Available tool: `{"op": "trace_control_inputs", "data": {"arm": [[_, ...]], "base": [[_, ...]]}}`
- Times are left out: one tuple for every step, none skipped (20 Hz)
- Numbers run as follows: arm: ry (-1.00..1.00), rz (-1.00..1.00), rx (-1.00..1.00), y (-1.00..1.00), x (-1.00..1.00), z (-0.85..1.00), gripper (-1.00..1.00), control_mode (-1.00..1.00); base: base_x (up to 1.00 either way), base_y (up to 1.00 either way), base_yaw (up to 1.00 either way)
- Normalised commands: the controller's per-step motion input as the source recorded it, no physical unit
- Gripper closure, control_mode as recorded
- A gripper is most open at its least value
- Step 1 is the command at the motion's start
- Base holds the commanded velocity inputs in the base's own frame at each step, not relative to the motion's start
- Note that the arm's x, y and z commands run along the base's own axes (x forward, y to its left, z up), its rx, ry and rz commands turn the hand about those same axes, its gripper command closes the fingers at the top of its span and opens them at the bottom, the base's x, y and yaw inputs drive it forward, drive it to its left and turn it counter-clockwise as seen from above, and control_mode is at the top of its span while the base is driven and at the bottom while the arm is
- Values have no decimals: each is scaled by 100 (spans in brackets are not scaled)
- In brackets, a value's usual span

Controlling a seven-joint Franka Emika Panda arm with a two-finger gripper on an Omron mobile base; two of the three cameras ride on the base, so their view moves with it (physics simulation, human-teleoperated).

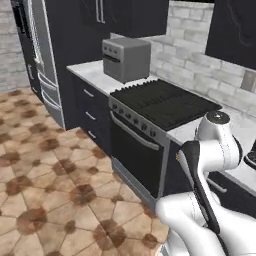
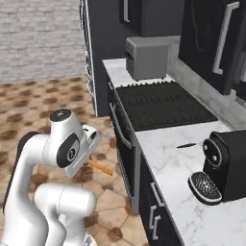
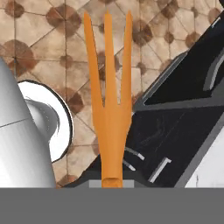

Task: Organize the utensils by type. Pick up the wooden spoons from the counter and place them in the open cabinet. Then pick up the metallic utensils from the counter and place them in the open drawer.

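My gripper is shut on the handle of the slim orange fork. Its three prongs point away from the hand, over the tiled floor beside the dark cabinet fronts. In the right base view the same orange fork sticks out below the gripper, held low over the floor to the left of the oven. A thin dark-handled utensil lies on the white marble counter, just left of the coffee machine.
A black coffee machine stands on the counter at the right. The black stove top and its oven front lie further along, with a grey toaster oven behind. A tall fridge closes the far end.
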Motion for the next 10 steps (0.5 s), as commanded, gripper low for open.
{"op": "trace_control_inputs", "data": {"arm": [[0, 0, 0, 0, 0, 0, 100, 100], [0, 0, 0, 0, 0, 0, 100, 100], [0, 0, 0, 0, 0, 0, 100, 100], [0, 0, 0, 0, 0, 0, 100, 100], [0, 0, 0, 0, 0, 0, 100, 100], [0, 0, 0, 0, 0, 0, 100, 100], [0, 0, 0, 0, 0, 0, 100, 100], [0, 0, 0, 0, 0, 0, 100, 100], [0, 0, 0, 0, 0, 0, 100, 100], [0, 0, 0, 0, 0, 0, 100, 100]], "base": [[11, 0, 100], [16, 0, 95], [16, 0, 88], [16, 0, 78], [17, 0, 63], [16, 0, 60], [17, 0, 60], [20, 0, 62], [25, 0, 66], [26, 0, 71]]}}
